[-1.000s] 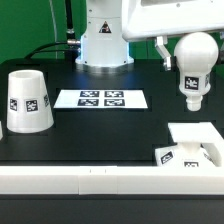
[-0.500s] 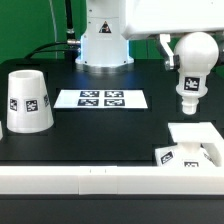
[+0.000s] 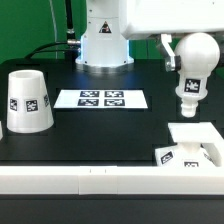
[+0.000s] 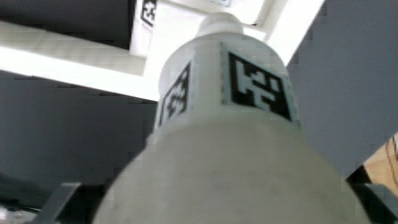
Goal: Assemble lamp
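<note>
My gripper (image 3: pixel 192 48) is shut on the white ball-shaped bulb (image 3: pixel 192 62) and holds it in the air at the exterior view's right, stem pointing down. The flat square base (image 3: pixel 197 133) lies on the table right below it, apart from the stem. In the wrist view the bulb (image 4: pixel 222 130) fills the frame, with its tags showing, between my dark fingers (image 4: pixel 61 200). The base (image 4: pixel 80 62) shows beyond the stem tip. The tapered shade (image 3: pixel 27 101) stands at the exterior view's left, wide end down.
The marker board (image 3: pixel 100 98) lies flat in the middle of the black table. The arm's white pedestal (image 3: pixel 104 40) stands behind it. A white rail (image 3: pixel 90 180) runs along the table's front edge.
The bulb has sunk slightly toward the base in my closed gripper. Nothing else has moved.
</note>
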